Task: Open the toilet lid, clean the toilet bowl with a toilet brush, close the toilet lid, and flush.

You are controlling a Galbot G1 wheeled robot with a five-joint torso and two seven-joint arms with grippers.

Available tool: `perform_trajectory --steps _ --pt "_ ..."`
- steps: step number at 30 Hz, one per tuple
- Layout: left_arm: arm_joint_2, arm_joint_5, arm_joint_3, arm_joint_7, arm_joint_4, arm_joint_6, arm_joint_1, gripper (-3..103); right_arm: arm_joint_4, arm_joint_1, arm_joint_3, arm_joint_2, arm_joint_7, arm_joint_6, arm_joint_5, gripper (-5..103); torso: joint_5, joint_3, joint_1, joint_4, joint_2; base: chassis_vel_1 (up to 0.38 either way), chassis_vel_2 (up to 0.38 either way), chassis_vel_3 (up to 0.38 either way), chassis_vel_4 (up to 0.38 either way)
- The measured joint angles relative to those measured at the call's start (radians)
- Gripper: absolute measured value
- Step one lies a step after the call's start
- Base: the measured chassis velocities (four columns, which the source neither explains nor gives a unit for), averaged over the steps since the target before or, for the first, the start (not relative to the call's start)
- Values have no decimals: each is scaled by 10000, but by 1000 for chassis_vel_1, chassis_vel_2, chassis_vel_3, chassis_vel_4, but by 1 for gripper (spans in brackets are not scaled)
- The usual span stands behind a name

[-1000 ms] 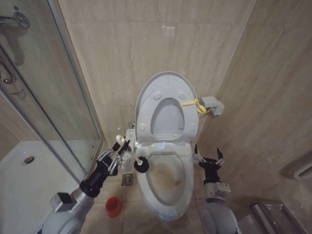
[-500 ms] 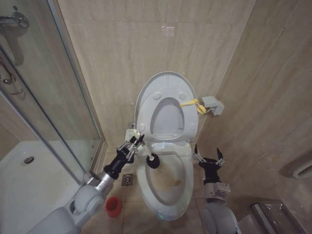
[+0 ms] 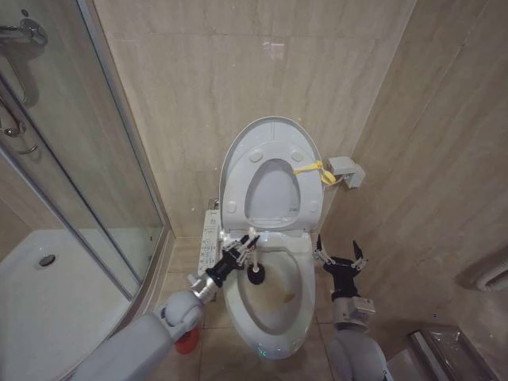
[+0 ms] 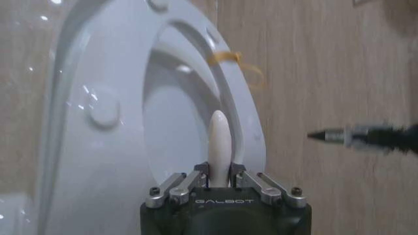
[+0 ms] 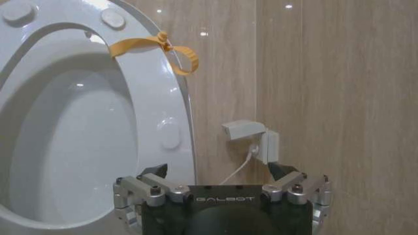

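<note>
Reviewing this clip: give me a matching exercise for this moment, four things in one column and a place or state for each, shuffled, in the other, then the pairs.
Things:
1. glossy white plastic toilet lid
2. toilet brush with thin white handle and dark bristle head
3. right gripper
4. small round red holder cup

Places or states:
A. on the floor tiles, left of the toilet
B. open, empty, beside the bowl's right rim
C. raised against the wall
D. held by the left gripper, head over the stained white ceramic toilet bowl

Pairs: 1-C, 2-D, 3-B, 4-A
</note>
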Motion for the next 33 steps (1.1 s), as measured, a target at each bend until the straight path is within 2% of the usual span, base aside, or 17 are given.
perform_trajectory --steps 1,7,12,33 --pt "0 0 0 0 0 0 0 20 0 0 0 0 0 0 0 100 0 0 0 0 0 0 0 0 0" --pt "-1023 499 554 49 1667 -262 -558 20 0 0 0 0 0 0 0 100 -1 0 -1 0 0 0 0 0 0" --pt "-1429 706 847 186 2522 -480 -825 20 0 0 0 0 0 0 0 100 -1 0 0 0 0 0 0 0 0" --pt "-1839 1181 902 477 3641 -889 -575 20 0 0 0 0 0 0 0 100 -3 0 0 1 2 17 -19 -22 22"
